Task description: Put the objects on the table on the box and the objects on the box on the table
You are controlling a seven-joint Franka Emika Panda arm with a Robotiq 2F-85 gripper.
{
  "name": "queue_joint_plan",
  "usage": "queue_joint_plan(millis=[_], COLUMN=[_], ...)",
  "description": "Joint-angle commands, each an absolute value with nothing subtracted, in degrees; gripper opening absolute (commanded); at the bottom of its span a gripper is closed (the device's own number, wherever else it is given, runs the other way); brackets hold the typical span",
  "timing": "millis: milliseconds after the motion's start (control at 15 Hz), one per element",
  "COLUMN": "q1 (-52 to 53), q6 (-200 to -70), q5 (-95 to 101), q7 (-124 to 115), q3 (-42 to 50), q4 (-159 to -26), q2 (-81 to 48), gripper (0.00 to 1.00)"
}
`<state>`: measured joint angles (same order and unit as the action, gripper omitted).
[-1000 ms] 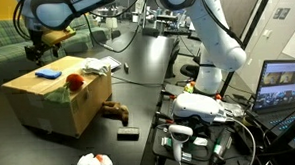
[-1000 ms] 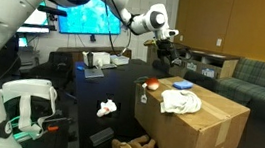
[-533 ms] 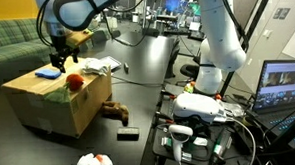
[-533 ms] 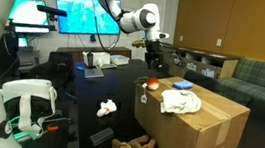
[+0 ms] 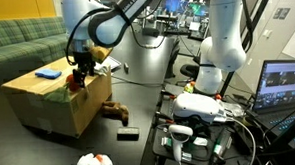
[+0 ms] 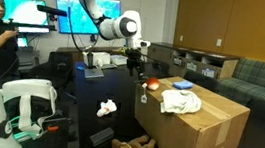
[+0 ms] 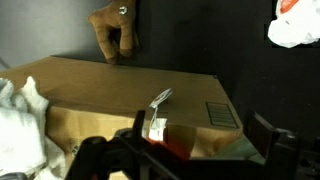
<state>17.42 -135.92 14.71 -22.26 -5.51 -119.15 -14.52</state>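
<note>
The dark table (image 5: pixel 138 93) spreads wide beneath me, and the tan box (image 5: pixel 48 102) stands on it; on the box top lie a white cloth (image 6: pixel 180 103), a blue item (image 5: pixel 47 72) and, at the corner nearest me, a red object (image 6: pixel 153 83); on the table just beside the box lies a brown thing (image 5: pixel 116 112), and well apart from it a crumpled white wad (image 5: pixel 91 163); my gripper (image 7: pixel 185 150) hangs at that box corner, fingers spread wide and gripping nothing, the red object showing between them in the wrist view
</note>
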Motion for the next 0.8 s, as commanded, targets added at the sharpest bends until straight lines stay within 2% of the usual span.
queue_joint_plan(millis=[0, 733], q1=[16.69, 18.03], q6=[-145.02, -157.30], q5=[13.09, 17.10], q7=[-22.95, -26.18], q3=[-7.09, -4.77], q4=[-127.21, -125.07], q2=[-9.66, -13.71], gripper=[1.00, 1.00])
